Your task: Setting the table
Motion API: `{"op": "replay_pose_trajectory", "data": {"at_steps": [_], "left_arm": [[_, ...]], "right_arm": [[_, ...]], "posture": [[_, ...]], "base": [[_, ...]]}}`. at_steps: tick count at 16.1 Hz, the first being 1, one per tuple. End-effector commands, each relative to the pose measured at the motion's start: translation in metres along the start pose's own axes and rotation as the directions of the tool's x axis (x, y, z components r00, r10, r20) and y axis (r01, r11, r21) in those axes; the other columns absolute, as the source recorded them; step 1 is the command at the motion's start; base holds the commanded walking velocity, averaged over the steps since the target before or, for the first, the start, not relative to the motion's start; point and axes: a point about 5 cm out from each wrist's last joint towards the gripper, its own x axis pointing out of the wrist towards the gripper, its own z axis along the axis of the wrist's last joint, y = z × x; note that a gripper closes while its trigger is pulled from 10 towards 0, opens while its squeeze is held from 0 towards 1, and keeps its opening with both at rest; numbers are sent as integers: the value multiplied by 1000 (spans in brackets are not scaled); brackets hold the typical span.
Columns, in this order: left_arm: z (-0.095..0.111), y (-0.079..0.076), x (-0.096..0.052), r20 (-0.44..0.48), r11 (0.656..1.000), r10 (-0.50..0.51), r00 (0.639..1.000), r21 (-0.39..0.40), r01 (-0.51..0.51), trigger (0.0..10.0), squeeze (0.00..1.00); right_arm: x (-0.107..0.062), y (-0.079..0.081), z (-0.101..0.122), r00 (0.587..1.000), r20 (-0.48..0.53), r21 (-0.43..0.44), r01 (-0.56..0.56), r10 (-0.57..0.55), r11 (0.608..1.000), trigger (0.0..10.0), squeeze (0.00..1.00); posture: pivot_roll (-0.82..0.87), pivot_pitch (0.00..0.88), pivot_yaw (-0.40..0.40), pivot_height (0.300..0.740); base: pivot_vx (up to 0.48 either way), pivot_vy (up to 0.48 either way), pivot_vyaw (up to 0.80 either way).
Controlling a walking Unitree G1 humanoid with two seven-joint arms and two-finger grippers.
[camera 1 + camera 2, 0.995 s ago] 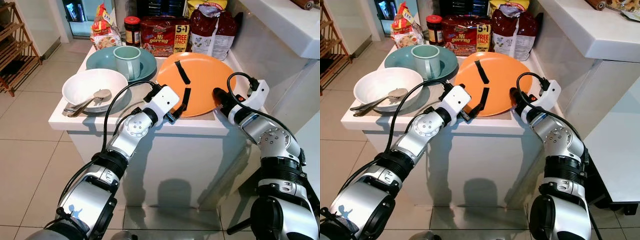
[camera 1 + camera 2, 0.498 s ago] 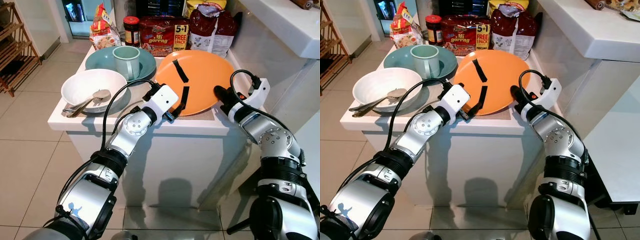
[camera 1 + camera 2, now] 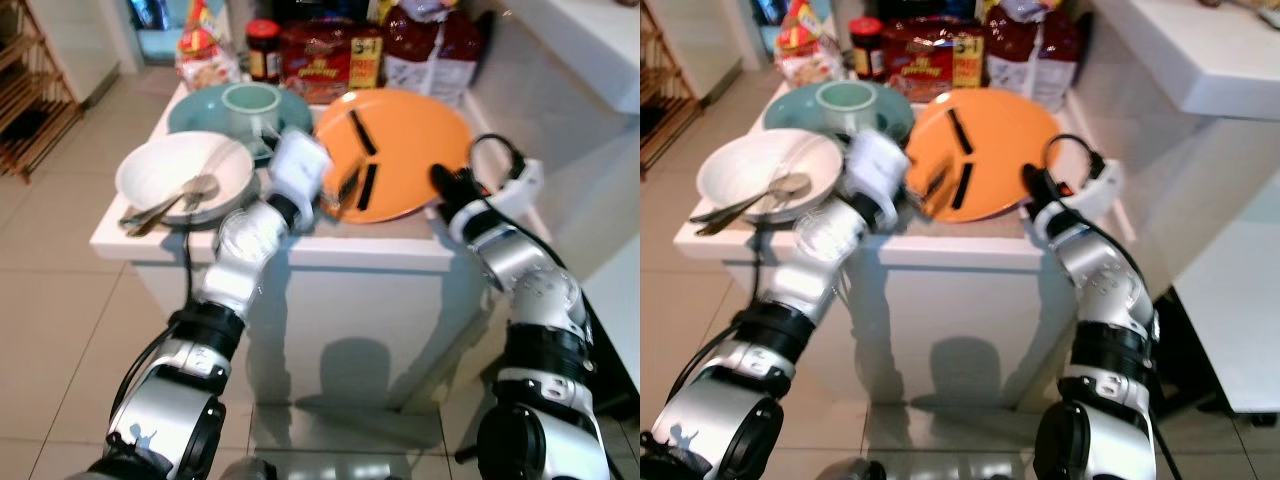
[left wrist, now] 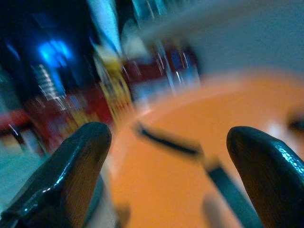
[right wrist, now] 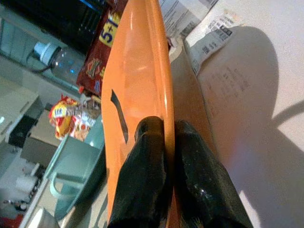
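Note:
An orange plate (image 3: 410, 140) with two black strips on it rests on the small white table (image 3: 340, 245), its right side tipped up. My right gripper (image 3: 441, 183) is shut on the plate's right rim; in the right wrist view the rim (image 5: 164, 71) runs between the two closed fingers (image 5: 147, 175). My left gripper (image 3: 340, 190) hovers at the plate's near left edge, blurred. In the left wrist view it (image 4: 168, 135) is open, with the orange plate (image 4: 190, 190) just ahead of its fingers.
A white bowl (image 3: 170, 170) with spoons sits at the table's left front. Behind it, a teal plate (image 3: 195, 115) carries a teal mug (image 3: 250, 103). A jar (image 3: 263, 63) and food packets (image 3: 335, 55) line the back. White counter (image 3: 600, 60) right, wooden rack (image 3: 30, 110) left.
My left wrist has swung up and left along the plate's near edge, blurred by the motion. The right gripper keeps its hold on the rim. The camera has shifted slightly.

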Motion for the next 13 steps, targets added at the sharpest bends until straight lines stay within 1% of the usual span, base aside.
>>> {"op": "replay_pose_trajectory", "data": {"at_steps": [1,3,4,5,7,8,10,11,12,13], "left_arm": [[12,-1,-1,52,999,-14,999,-44,16,10000,0],[36,-4,-10,147,996,-32,989,-79,44,10000,0],[41,-5,-13,161,995,-35,986,-85,49,10000,0],[45,-8,-20,163,995,-46,986,-81,60,10000,0],[38,-14,-38,71,995,-43,997,-85,49,10000,0],[35,-16,-46,44,995,-40,998,-87,43,10000,0],[35,-18,-56,13,994,-46,999,-94,47,10000,0],[35,-20,-59,-1,995,-45,999,-92,45,10000,0],[35,-22,-61,-15,995,-43,999,-89,41,10000,0],[36,-23,-63,-25,995,-28,999,-95,26,10000,0]], "right_arm": [[-4,9,13,997,76,7,-34,33,999,0,0],[-10,12,14,993,114,25,-40,37,999,0,0],[-12,13,15,992,125,35,-36,32,999,0,0],[-17,15,15,989,145,49,-42,35,998,0,0],[-32,24,17,979,197,60,-70,57,996,0,0],[-39,30,18,975,210,63,-94,79,994,0,0],[-50,39,16,972,205,48,-129,117,990,0,0],[-55,43,13,972,194,30,-139,131,990,3098,0],[-60,45,8,974,179,15,-141,136,990,10000,0],[-65,49,2,975,168,0,-145,143,989,10000,0]], "posture": [[23,0,-38,740],[30,0,-42,740],[31,0,-43,740],[32,0,-43,740],[27,0,-32,740],[24,0,-30,740],[18,0,-26,740],[14,0,-23,740],[12,0,-21,740],[10,0,-19,740]], "base": [[0,0,0],[0,0,0],[0,0,0],[0,0,0],[0,0,0],[0,0,0],[0,0,0],[0,0,0],[-270,0,0],[-296,0,0]]}}
